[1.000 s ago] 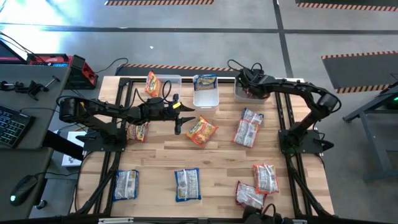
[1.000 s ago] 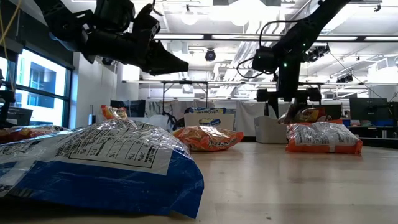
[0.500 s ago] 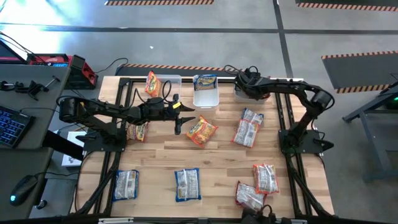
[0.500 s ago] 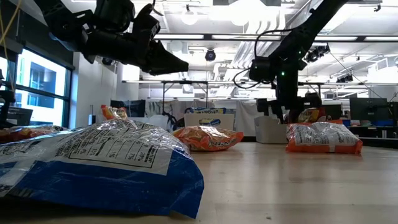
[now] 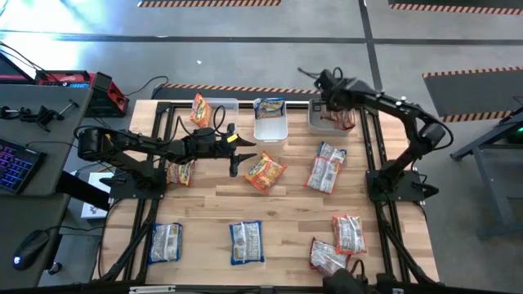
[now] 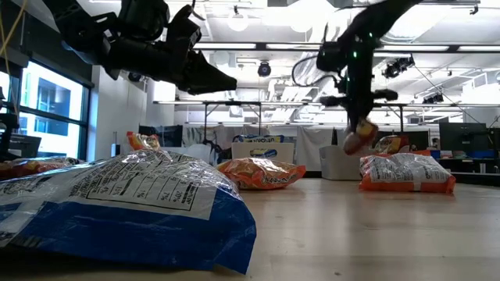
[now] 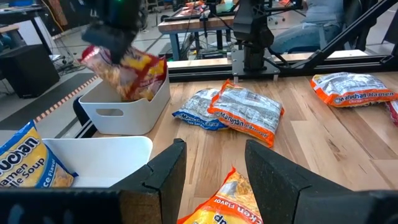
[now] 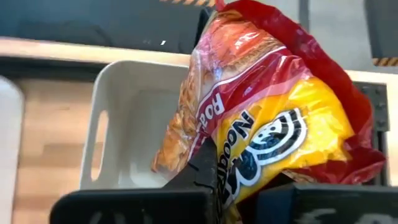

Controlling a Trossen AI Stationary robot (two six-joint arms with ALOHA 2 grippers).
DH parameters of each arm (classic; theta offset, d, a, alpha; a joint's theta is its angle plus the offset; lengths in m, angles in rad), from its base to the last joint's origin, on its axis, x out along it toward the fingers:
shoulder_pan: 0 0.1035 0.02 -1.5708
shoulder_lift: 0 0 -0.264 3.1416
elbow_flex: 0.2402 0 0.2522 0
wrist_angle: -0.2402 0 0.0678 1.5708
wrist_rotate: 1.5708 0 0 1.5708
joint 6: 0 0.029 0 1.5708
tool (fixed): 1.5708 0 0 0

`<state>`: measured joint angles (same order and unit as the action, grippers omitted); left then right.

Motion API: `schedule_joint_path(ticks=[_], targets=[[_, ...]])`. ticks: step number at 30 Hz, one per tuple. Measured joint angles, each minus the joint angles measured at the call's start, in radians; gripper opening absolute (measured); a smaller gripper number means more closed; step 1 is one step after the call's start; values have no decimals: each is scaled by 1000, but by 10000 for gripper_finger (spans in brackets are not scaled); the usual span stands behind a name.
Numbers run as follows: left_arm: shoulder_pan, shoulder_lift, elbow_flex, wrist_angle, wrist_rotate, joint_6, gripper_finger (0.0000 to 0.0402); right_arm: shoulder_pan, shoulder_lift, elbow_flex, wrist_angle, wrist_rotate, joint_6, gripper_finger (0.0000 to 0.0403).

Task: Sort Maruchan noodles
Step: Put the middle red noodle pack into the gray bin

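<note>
Right end effector (image 5: 335,104) is clamped on a red-and-yellow noodle packet (image 8: 267,118), held above the right-hand bin (image 8: 134,121) at the far edge of the desk (image 5: 286,208). Left end effector (image 7: 211,171) hovers with fingers apart and empty over an orange packet (image 5: 264,171) mid-desk. Other packets lie scattered on the desk; one blue packet (image 5: 270,107) sits in the middle bin (image 5: 270,129).

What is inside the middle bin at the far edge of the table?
One blue-and-yellow packet leans at the far end of the middle bin. The rest looks bare; beneath the packet is hidden.
</note>
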<state>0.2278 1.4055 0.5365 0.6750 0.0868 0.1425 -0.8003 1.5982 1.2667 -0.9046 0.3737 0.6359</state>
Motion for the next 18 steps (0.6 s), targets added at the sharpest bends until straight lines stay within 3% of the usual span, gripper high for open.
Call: schedule_joint_path(ticks=[7, 18], targets=[[0, 0, 0, 1, 0, 0, 154, -45, 42, 159, -209, -45, -129, 1], [0, 0, 0, 3, 0, 0, 154, -36, 154, 172, -338, -49, -167, 0]])
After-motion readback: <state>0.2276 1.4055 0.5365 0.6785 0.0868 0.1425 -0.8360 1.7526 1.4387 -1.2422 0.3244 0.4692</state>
